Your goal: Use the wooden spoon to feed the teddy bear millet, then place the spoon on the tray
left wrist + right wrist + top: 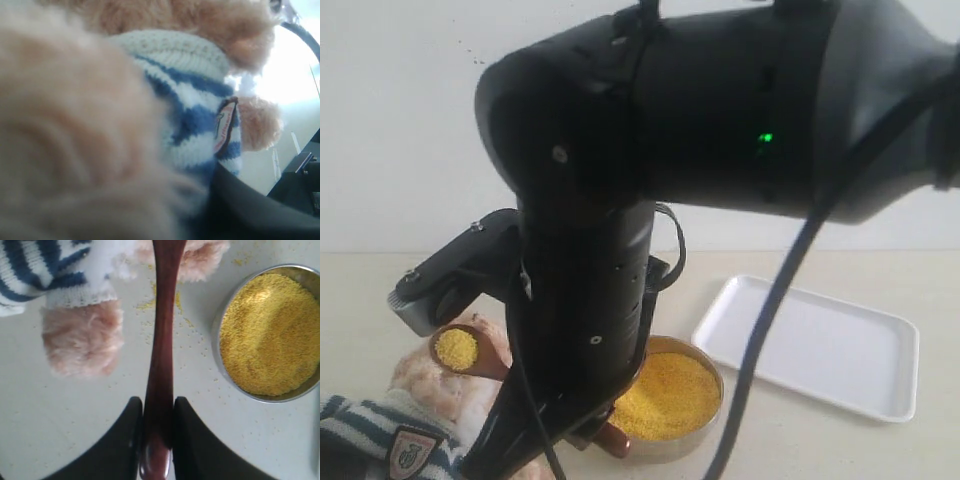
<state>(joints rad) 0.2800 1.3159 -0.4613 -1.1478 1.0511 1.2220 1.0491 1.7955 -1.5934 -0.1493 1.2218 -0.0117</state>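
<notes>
We see a plain white wall (400,120) behind the scene, bare and evenly lit, meeting a pale cream tabletop (360,290) along a straight line. In the right wrist view the tabletop looks smooth and matt, with soft shadows. In the left wrist view a washed-out glare (292,70) shows in the background, and we cannot tell its source.

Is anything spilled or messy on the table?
Yes. Loose yellow millet grains lie scattered on the pale table, outside the round metal bowl heaped with millet. Most show beside the handle of the dark reddish-brown wooden spoon, near the fluffy tan teddy bear in its striped shirt. Nothing else looks odd.
</notes>
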